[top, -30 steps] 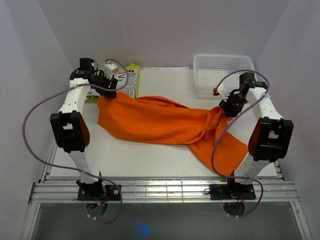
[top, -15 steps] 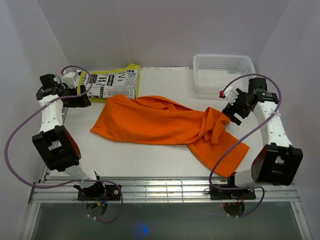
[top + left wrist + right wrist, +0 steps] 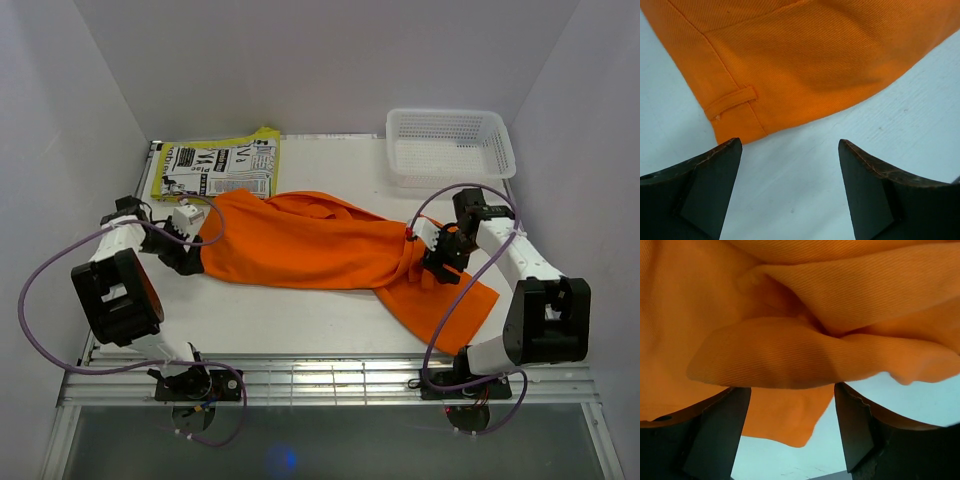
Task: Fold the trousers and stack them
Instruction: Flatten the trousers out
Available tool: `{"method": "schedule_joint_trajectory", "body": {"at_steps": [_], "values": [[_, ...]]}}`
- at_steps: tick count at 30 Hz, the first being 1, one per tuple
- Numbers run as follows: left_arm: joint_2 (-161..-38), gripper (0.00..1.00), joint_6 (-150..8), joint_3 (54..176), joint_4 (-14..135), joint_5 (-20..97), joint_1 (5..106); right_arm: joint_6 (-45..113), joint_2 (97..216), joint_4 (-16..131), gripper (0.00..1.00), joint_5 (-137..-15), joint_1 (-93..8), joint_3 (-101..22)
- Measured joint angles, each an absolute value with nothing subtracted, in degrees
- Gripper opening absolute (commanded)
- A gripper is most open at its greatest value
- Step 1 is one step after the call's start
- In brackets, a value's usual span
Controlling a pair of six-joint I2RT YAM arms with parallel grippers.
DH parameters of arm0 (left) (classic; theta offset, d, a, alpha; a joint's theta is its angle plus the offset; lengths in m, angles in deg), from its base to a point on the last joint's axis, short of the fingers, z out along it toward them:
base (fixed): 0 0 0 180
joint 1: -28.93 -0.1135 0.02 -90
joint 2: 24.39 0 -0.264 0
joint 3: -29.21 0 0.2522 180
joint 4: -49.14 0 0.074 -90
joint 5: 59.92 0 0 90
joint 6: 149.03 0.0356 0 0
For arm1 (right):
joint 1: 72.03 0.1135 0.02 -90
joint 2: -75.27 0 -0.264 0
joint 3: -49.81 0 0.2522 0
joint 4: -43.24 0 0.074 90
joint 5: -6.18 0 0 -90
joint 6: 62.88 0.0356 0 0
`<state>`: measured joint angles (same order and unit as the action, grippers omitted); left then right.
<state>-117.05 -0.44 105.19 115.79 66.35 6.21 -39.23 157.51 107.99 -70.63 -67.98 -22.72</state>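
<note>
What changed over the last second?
Both arms let go of the trousers, swung outward, then came back low: left gripper open at the waist corner, right gripper open at the bunched fold. The trousers' left end dropped flat. The paper and basket stayed put.

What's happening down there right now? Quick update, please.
Left gripper open beside waistband corner. Right gripper open at bunched folds. The trousers sprawled, unfolded. Nothing in the way; basket, printed paper at back.

We see the trousers (image 3: 310,245) stretched across the table (image 3: 280,322), left gripper (image 3: 192,258) at their left end, right gripper (image 3: 429,267) over the bunched right part. A basket (image 3: 448,113) and printed paper (image 3: 215,168) lie behind.
</note>
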Motion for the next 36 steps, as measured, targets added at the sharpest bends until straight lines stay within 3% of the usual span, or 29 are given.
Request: {"method": "schedule_joint_trajectory", "body": {"at_steps": [8,11,12,15,16,22,25,30,36], "values": [[-117.7,0.83,5.8,98.5,107.4,62.4,13.4,-36.5,157.5,106.2,0.73,-74.8,-67.8,-11.9],[-117.6,0.63,7.9,96.0,104.9,60.2,15.9,-35.9,157.7,106.0,0.73,-76.2,-67.8,-10.1],[-117.6,0.50,8.5,95.9,104.2,59.6,16.2,-35.8,157.9,105.8,0.73,-76.6,-67.8,-9.8],[-117.9,0.34,9.6,95.9,102.2,57.9,16.4,-35.4,158.5,103.0,0.73,-79.3,-67.7,-8.3],[-118.1,0.23,9.8,96.0,101.9,57.5,16.3,-35.2,158.8,101.7,0.73,-81.2,-67.4,-8.1],[-119.8,0.02,9.9,98.7,105.3,57.5,14.3,-33.5,168.7,100.4,0.70,-88.6,-68.8,-16.8],[-121.5,0.00,8.7,101.1,108.6,57.7,11.9,-33.3,173.5,98.7,0.72,-91.5,-70.7,-22.8],[-122.4,0.00,7.2,102.3,111.7,57.9,9.2,-33.9,176.2,90.2,0.85,-92.0,-74.4,-31.3],[-122.3,0.00,5.5,102.3,113.1,58.6,8.9,-33.0,172.3,96.6,0.86,-83.3,-76.0,-43.6]]}}
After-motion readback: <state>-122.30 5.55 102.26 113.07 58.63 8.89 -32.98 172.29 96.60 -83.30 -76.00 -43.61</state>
